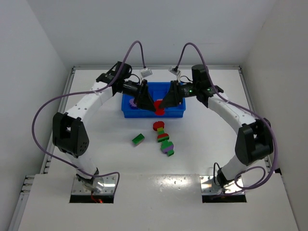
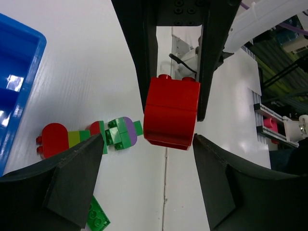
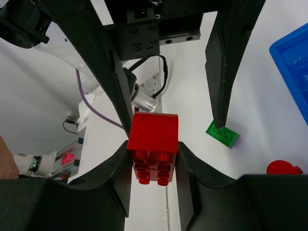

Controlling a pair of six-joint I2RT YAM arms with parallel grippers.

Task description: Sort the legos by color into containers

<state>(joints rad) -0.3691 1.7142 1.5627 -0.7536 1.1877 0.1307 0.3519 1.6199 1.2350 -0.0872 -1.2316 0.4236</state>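
Your right fingers [image 3: 110, 187] clamp the red brick [image 3: 153, 139], held up near the tray [image 1: 129, 113]; your left fingers [image 2: 72, 183] stand open either side of it (one tip just beside it); a mixed stack [image 1: 163, 138] and a green brick [image 1: 138, 139] lie on the counter [image 1: 202, 144].

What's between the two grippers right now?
A red brick, clamped by the right gripper, with the open left gripper straddling it. Both wrist views show this.
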